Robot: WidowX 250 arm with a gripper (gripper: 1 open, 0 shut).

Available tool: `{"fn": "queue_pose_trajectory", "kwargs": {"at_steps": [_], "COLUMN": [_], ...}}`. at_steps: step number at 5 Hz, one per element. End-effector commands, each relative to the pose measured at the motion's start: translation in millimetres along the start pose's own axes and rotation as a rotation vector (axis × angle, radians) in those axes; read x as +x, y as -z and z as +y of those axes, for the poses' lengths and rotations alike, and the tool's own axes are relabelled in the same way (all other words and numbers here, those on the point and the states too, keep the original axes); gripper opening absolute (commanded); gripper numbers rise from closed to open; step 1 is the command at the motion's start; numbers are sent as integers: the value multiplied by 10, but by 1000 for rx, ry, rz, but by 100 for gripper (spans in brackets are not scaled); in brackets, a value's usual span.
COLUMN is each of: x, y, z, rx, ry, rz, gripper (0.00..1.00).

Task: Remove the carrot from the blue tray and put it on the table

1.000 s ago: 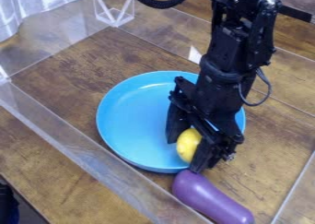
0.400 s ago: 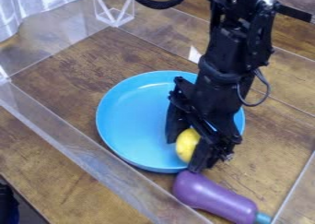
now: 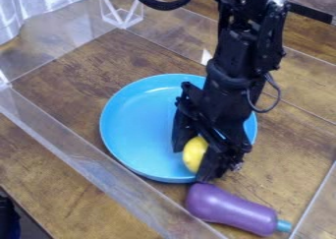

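Compared with the earlier views, the purple eggplant (image 3: 234, 208) has come further into the open and turned a little: a second ago its far end was cut off by the bottom edge of the view, and now its blue-green tip shows whole, pointing toward the right. The blue tray (image 3: 137, 127) has shifted slightly to the left, and the black arm with its gripper (image 3: 196, 156) has moved slightly the same way. The carrot (image 3: 195, 154), a bright yellow rounded piece, has gone along with them by about as much. The gripper is closed in on the carrot, its dark fingers standing on either side of the yellow surface, only as far apart as the carrot is wide, and it appears to have hold of it. The carrot is at the tray's right-hand side, toward the near rim, partly hidden by the fingers; whether it touches the tray's floor cannot be told. The eggplant lies on the brown wooden table (image 3: 59, 81), outside the tray, near the table's near right corner and just beside the clear wall (image 3: 112, 172) along the near edge.
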State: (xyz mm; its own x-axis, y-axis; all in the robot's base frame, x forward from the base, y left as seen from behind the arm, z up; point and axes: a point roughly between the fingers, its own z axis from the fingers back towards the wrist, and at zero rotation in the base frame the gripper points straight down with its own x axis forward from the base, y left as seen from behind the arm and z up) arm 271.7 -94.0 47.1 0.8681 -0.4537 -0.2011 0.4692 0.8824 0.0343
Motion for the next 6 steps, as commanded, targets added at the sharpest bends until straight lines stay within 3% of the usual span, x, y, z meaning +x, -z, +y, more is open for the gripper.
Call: {"fn": "queue_pose_trajectory", "kwargs": {"at_steps": [1, 6], "x": [4, 5], "y": [-219, -175], "z": [38, 39], "rx": [7, 7], "ry": [-1, 43], "rz": [-77, -77], "gripper": [0, 0]}}
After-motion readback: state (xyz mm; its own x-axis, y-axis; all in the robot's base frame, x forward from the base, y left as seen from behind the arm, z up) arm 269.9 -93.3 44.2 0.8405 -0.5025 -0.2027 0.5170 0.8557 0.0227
